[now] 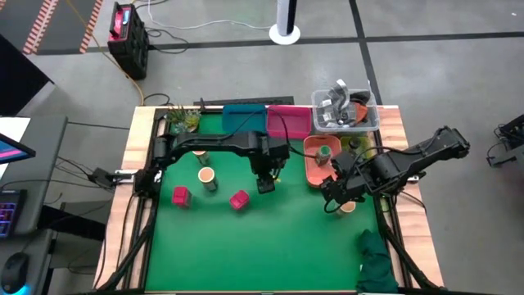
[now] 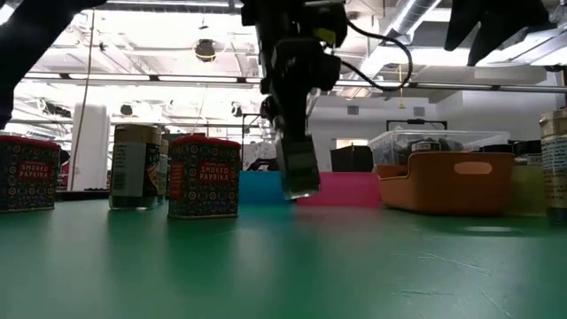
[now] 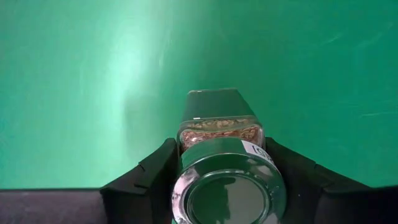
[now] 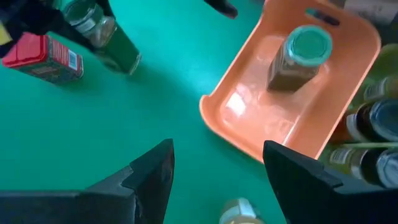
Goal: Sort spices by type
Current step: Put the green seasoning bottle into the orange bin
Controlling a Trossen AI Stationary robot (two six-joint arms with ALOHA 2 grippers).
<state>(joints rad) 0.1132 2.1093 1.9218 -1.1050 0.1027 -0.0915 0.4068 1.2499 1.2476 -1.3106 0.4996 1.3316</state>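
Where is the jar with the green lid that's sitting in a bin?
The green-lidded jar stands upright alone in the orange bin at the table's right side in the high view, just ahead of the right gripper.

two pink-red tins [image 2: 204, 177] read "smoked paprika" (both in the low view).

**Colours on the table**

Green mat [image 1: 270, 238] across a pale wooden table [image 1: 131, 152]. Pink-red tins [image 1: 181, 196] with dark patterned sides and "Smoked Paprika" labels. Tan-topped jar [image 1: 206, 175]. Dark green-lidded jar [image 3: 219, 134], brownish contents inside clear glass, between black fingers [image 3: 149, 177]. Orange bin [image 4: 348, 81] holding a pale green-topped jar [image 4: 301, 56]. Teal bin [image 1: 243, 118], magenta bin [image 1: 289, 120]. Dark green cloth [image 1: 378, 262].
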